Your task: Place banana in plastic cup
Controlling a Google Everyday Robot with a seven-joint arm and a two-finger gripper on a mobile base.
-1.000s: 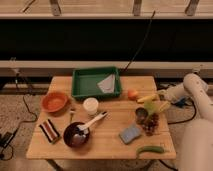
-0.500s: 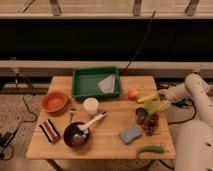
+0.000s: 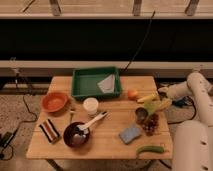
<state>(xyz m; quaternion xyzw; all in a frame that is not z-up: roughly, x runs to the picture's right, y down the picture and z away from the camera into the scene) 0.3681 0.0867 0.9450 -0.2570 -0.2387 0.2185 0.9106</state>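
The banana (image 3: 147, 98) is a short yellow fruit lying on the right part of the wooden table (image 3: 107, 147), just right of an orange fruit (image 3: 132, 94). My gripper (image 3: 162, 91) comes in from the right on a white arm and hovers at the banana's right end, open and holding nothing. The plastic cup (image 3: 90, 106) is white and stands upright near the table's middle, well left of the banana and in front of the green tray.
A green tray (image 3: 82, 90) holding a folded cloth sits at the back. An orange bowl (image 3: 54, 101), a striped item (image 3: 48, 130) and a dark bowl with a spoon (image 3: 77, 135) are on the left. A yellow-green fruit (image 3: 160, 106), a dark cup (image 3: 141, 115), grapes (image 3: 151, 124), a blue sponge (image 3: 130, 133) and a green vegetable (image 3: 150, 149) crowd the right.
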